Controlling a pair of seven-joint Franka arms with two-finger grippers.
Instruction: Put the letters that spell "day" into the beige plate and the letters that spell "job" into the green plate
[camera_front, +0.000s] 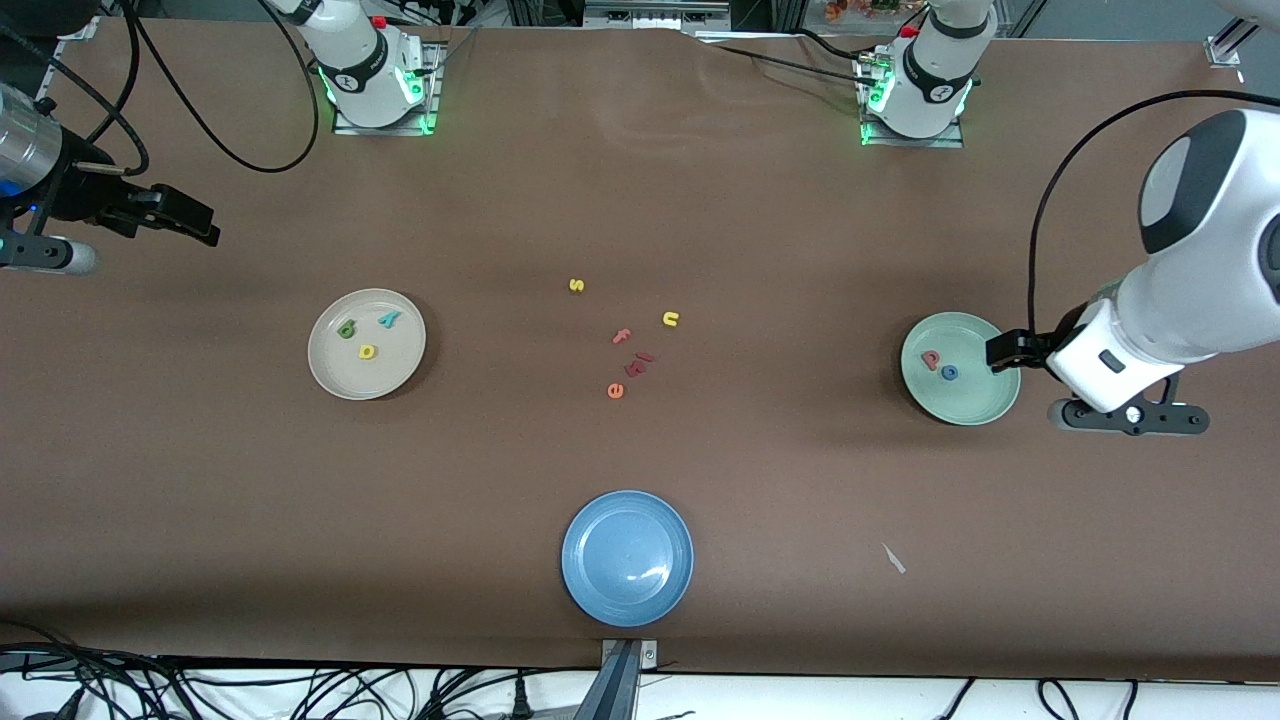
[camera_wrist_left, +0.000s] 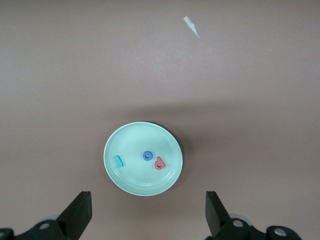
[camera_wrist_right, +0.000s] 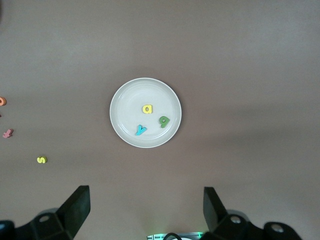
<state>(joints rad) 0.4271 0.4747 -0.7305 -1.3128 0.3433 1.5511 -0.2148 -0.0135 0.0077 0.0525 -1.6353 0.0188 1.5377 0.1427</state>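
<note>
On the brown table, the spread, empty left gripper (camera_wrist_left: 147, 217) hangs over the green plate (camera_wrist_left: 120, 182), whose teal j (camera_wrist_left: 118, 161) lies directly beneath it.

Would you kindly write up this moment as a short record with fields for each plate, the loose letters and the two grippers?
beige plate: holds yellow a, teal y, green d
green plate: holds teal j, blue o, salmon-red b
blue plate: nothing in it
loose letters: yellow s, yellow u, pink f, orange e mid-table
left gripper: open, above green plate
right gripper: open, high up near the beige plate
</note>
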